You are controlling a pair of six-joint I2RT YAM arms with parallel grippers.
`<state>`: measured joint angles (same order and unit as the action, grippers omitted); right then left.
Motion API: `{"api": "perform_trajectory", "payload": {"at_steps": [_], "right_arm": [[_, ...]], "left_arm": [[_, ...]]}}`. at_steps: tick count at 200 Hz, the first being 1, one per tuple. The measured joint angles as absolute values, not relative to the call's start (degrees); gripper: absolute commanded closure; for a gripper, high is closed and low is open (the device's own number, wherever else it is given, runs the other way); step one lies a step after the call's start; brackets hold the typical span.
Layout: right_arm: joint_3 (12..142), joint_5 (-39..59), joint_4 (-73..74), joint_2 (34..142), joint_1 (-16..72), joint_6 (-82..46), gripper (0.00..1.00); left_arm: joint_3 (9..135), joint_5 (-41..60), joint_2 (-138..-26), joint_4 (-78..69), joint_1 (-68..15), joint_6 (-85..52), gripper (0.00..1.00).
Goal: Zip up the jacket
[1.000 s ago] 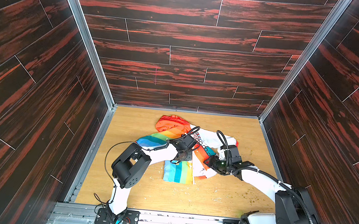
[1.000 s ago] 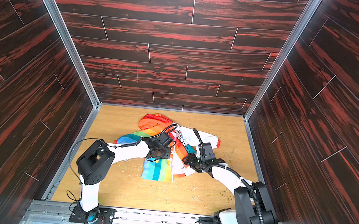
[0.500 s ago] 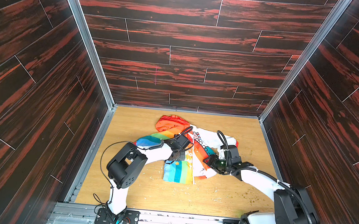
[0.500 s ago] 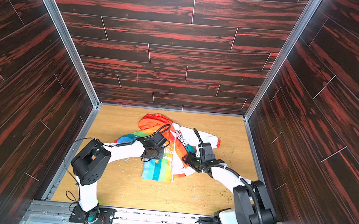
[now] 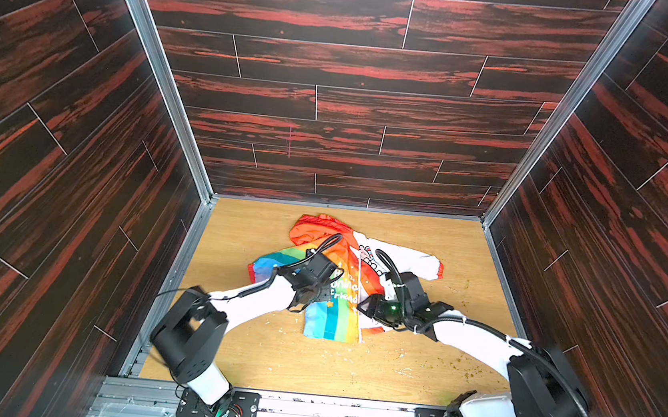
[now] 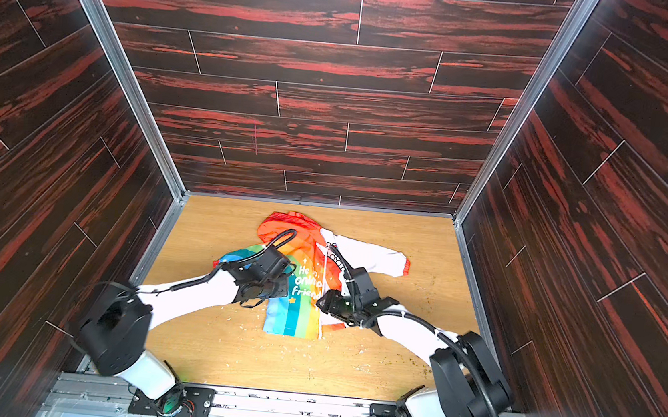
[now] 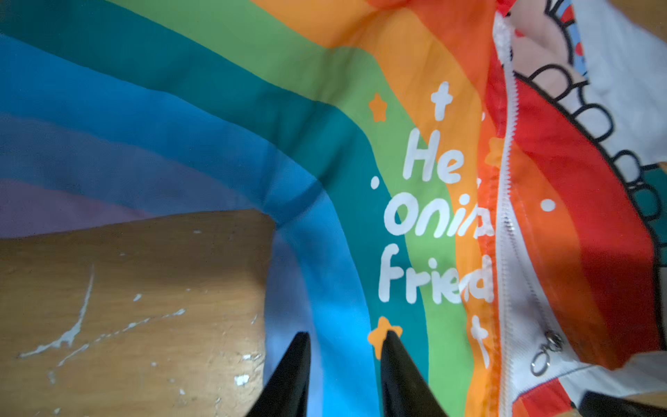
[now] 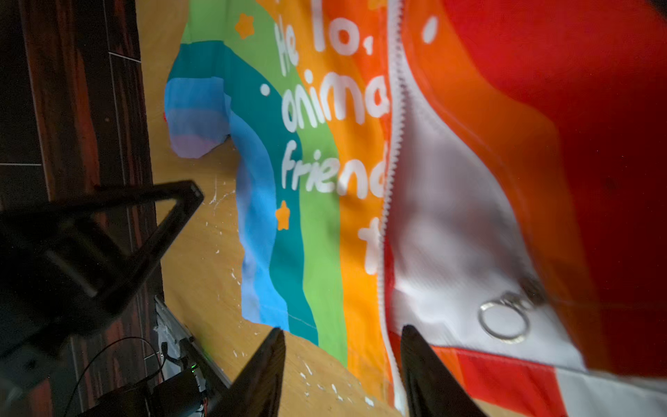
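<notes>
At the left of both top views, our left arm (image 5: 248,297) reached over the pale wooden surface (image 5: 251,360) to the small hooded jacket (image 5: 341,285). The jacket lay near the middle of the frame, with its orange-red hood (image 5: 313,232) toward the back wall and its hem lower in the frame.

In the left wrist view the left jaws stood apart at the lower centre, over the blue stripe. Cloth showed between them but nothing was pinched, so we read them as released. To their right came the white lettering, then the white zip teeth (image 7: 507,173). At the lower right a small metal ring pull (image 7: 545,355) hung on the slider near the hem. We judged the zip undone along most of its length. We could not tell whether the two rows met at the bottom.

At the right of the top views, the right arm (image 5: 474,340) sat low over the jacket's white half. In the right wrist view the right jaws were also parted, straddling the teeth at the hem and gripping nothing. The ring lay just to their right.

To do this step well, we thought one arm should pin the hem flat beside the slider. The other should take the ring squarely and draw it straight toward the hood, keeping the thin cloth taut so it could not catch.
</notes>
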<state>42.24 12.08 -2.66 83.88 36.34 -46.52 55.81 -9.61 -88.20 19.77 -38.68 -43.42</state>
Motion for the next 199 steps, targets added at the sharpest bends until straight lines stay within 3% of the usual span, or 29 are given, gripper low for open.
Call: {"api": "perform_trajectory", "payload": {"at_steps": [42, 87, 118, 136, 199], "right_arm": [[45.8, 10.9, -2.7, 91.0, 36.8, -46.5, 0.52], [49.4, 10.9, -2.6, 96.9, 37.8, -46.9, 0.67], [53.5, 11.4, -3.0, 100.1, 39.7, -47.3, 0.91], [57.1, 11.8, -4.1, 101.6, 41.4, -47.1, 1.00], [73.1, 15.5, -7.1, 102.1, 48.1, -47.3, 1.00]], "left_arm": [[46.9, -11.9, -73.7, 20.4, -38.7, -46.5, 0.58], [39.2, -15.1, -59.8, 22.6, -38.5, -48.9, 0.53], [37.3, -16.6, -54.5, 25.2, -38.2, -49.6, 0.53], [36.7, -17.2, -52.2, 26.2, -38.2, -49.8, 0.52], [36.3, -18.6, -47.8, 28.2, -36.4, -49.6, 0.49]]}}
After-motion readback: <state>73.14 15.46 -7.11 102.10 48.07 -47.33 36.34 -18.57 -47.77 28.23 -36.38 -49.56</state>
